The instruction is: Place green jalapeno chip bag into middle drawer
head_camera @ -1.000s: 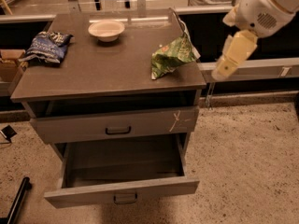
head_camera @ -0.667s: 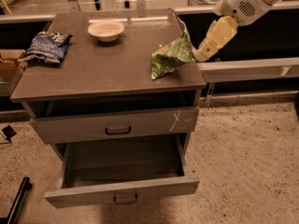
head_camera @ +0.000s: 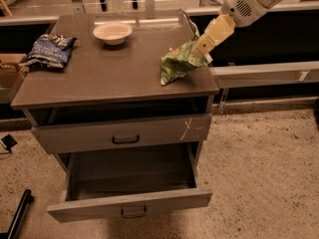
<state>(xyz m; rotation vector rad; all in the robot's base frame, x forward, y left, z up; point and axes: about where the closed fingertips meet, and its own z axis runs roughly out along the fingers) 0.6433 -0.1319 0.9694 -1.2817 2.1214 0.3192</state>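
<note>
The green jalapeno chip bag (head_camera: 178,62) lies crumpled on the right side of the cabinet top (head_camera: 99,68), near its right edge. My gripper (head_camera: 201,48) comes down from the upper right on a white arm, and its pale tip is well above the bag's upper right corner. The middle drawer (head_camera: 94,208) is pulled out wide below the top drawer. Its inside shows nothing in it, and a small dark handle sits on its front.
A white bowl (head_camera: 112,32) stands at the back middle of the top. A dark blue snack bag (head_camera: 50,49) lies at the left edge. The top drawer (head_camera: 124,133), with a pale scratch mark, is slightly ajar. A cardboard box (head_camera: 9,68) sits to the left, and speckled floor lies to the right.
My gripper has moved left from beside the cabinet's right edge to well above the bag's upper right corner. The bag, bowl and drawers have not moved.
</note>
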